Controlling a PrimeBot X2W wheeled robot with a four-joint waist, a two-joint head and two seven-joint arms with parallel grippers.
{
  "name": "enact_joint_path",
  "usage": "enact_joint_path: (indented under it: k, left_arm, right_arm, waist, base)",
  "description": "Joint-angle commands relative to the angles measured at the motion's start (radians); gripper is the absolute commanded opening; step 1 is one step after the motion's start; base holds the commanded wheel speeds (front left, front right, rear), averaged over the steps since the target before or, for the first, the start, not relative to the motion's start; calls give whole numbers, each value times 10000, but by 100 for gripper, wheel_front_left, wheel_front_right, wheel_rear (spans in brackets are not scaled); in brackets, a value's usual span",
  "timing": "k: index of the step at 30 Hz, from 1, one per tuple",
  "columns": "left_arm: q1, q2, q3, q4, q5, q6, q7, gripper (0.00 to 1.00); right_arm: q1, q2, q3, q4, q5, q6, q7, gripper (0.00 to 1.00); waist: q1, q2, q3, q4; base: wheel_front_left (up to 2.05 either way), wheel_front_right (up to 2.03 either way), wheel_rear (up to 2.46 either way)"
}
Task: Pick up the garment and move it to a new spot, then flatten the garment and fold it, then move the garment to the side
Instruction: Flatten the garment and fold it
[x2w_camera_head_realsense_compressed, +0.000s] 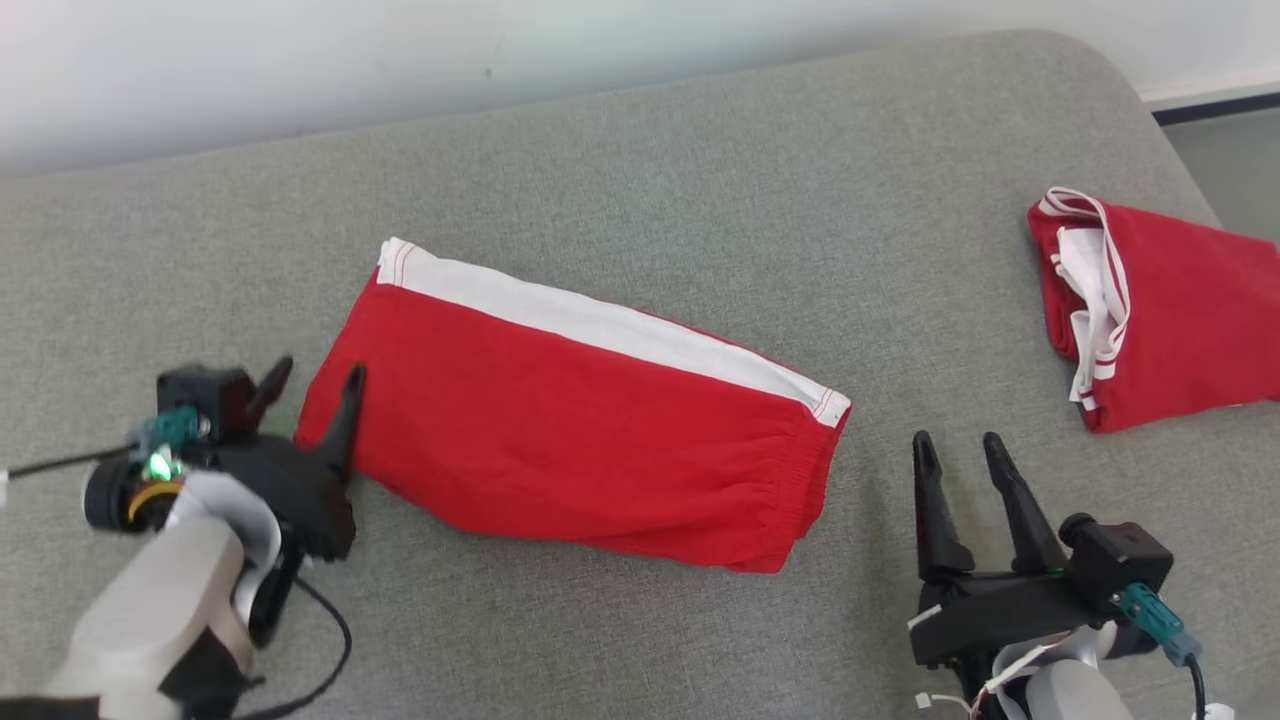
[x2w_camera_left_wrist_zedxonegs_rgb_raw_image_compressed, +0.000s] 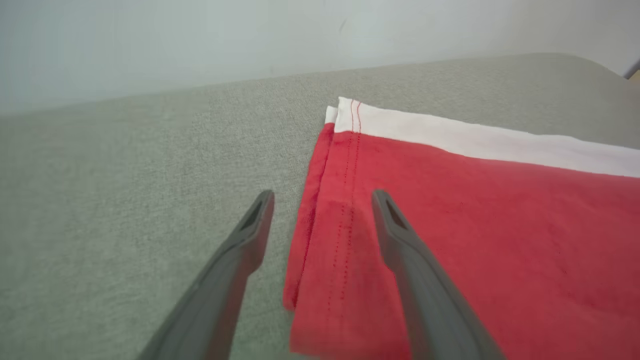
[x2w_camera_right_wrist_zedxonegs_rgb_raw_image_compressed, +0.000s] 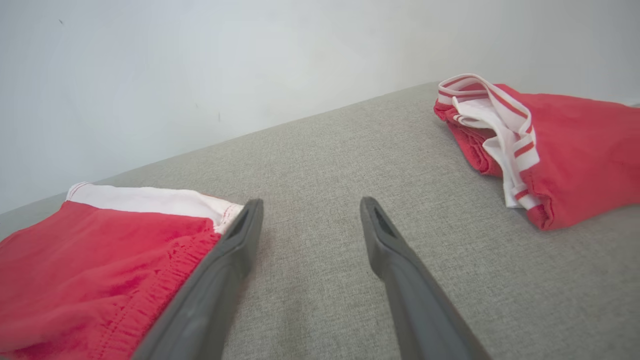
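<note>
While the shorts (x2w_camera_head_realsense_compressed: 570, 430) are lying folded on the cushion (x2w_camera_head_realsense_compressed: 700, 160), left tool (x2w_camera_head_realsense_compressed: 320, 368) and right tool (x2w_camera_head_realsense_compressed: 955, 440) spread at their ends, folding is looking done and moving them aside is needing two pinches.

Wide bare strip of cushion (x2w_camera_head_realsense_compressed: 640, 180) btwn shorts (x2w_camera_head_realsense_compressed: 570, 430) & 2nd red garment (x2w_camera_head_realsense_compressed: 1190, 320) on the right. Free room behind shorts up to wall (x2w_camera_head_realsense_compressed: 300, 70), also left & front of them.
</note>
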Motion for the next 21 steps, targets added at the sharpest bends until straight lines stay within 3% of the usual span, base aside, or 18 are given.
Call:
enact_joint_path:
  k: [1, 9, 20, 21]
  left_arm:
    - [272, -12, 20, -67, -273, -9, -23, 100]
    - [736, -55, -52, 87, -942, -3, -61, 100]
    - [285, -337, -174, 1200, -432, 35, -56, 100]
    - [275, -387, -235, 1298, -411, 28, -18, 62]
  right_arm:
    - [191, 17, -84, -42, -76, -28, 3, 100]
    - [262, 14, -296, -157, -192, -30, 3, 100]
    - [194, 16, -291, -220, -253, -28, 3, 100]
    - [184, 16, -282, -202, -247, -28, 3, 100]
  waist:
    - [2, 0, -85, -17]
    - [2, 0, -9, -174]
    - [2, 0, 90, -372]
    - [2, 0, 91, -379]
  base:
    - [0, 0, 0]
    - [0, 0, 0]
    - [0, 0, 0]
    - [0, 0, 0]
